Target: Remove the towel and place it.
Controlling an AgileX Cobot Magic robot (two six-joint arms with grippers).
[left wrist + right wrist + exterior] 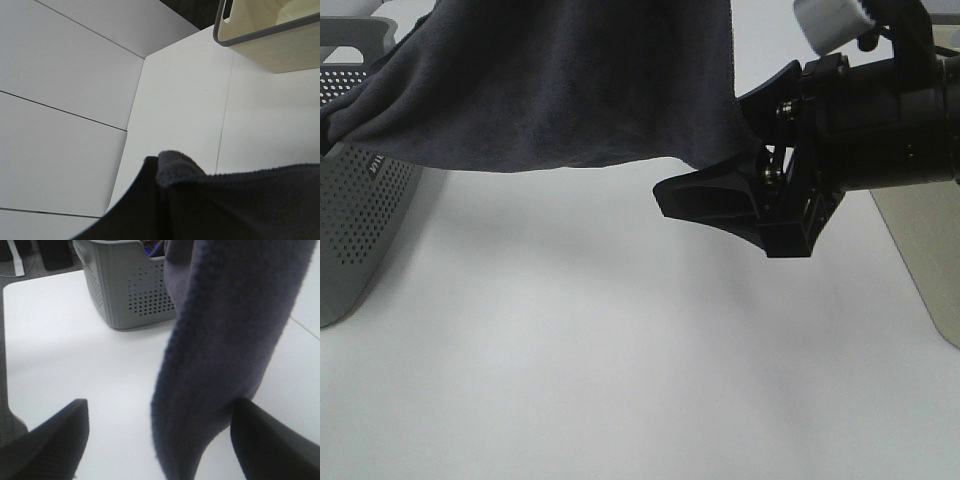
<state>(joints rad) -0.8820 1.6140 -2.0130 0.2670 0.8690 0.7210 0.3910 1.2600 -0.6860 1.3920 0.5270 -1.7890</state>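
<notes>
From above, the towel point(560, 80) hangs over the white tabletop point(580, 350) by a grey basket point(360, 200); the right claw point(710, 150) gapes wide, gripping nothing. Left wrist: the left claw point(150, 182) is pinched shut on the towel's edge, beige basket point(270, 45) beyond. Right wrist: towel dangles between spread fingers point(50, 440).

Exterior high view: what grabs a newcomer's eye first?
The dark grey towel dominates, hanging in the air across the top of the view, with its left end over the grey perforated basket. Next most striking is the black right gripper just right of centre. Its jaws stand wide open around the towel's hanging edge, not closed on it.
</notes>
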